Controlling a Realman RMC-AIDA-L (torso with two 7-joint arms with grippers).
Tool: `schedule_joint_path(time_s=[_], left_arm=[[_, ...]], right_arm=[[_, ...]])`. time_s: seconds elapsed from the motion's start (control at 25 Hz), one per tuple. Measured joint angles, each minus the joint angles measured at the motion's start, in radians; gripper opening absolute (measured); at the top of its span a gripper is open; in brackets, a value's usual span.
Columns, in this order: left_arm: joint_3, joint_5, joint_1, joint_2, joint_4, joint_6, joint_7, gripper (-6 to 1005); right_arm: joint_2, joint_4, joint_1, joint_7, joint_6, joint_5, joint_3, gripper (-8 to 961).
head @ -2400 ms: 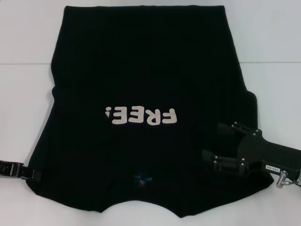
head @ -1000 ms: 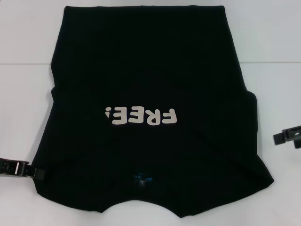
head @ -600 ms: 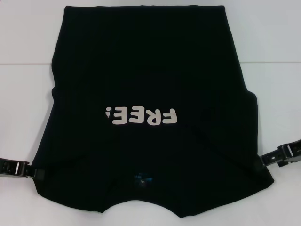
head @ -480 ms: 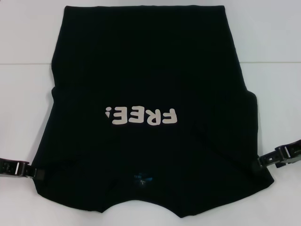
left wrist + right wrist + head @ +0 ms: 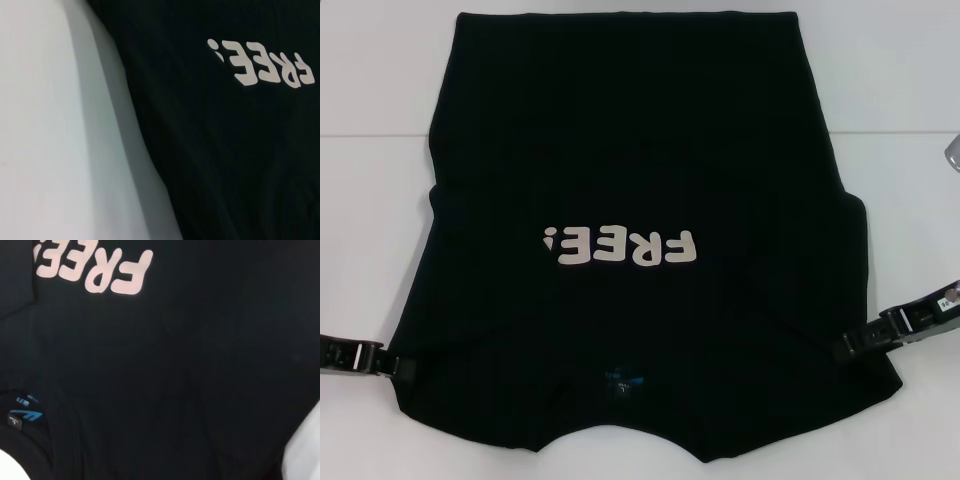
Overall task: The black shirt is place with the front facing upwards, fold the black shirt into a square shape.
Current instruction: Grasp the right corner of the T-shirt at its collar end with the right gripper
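We count one black shirt (image 5: 630,150), and it is the only piece of cloth that we see. On it we find one printed word, "FREE!" (image 5: 620,246), which has four letters and one exclamation mark. We also see one small blue neck label (image 5: 622,379) at the collar. We count two grippers: one left gripper (image 5: 392,370) at the shirt's left edge and one right gripper (image 5: 855,343) at its right edge. Under everything there is one white table (image 5: 370,200).
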Motion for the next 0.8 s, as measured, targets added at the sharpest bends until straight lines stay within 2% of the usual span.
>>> schedule_joint_path(time_s=[0.36, 0.56, 0.8], left_arm=[[0.0, 0.0, 0.002, 0.0, -0.002, 0.001, 0.0, 37], [0.0, 0.0, 0.002, 0.0, -0.009, 0.002, 0.0, 38], [0.0, -0.001, 0.0, 0.001, -0.026, -0.003, 0.002, 38]], right_arm=[[0.004, 0.011, 0.014, -0.005, 0.005, -0.003, -0.045, 792], [0.013, 0.002, 0.017, 0.003, 0.026, -0.004, -0.128, 784], [0.015, 0.001, 0.025, 0.005, 0.028, -0.006, -0.141, 652]])
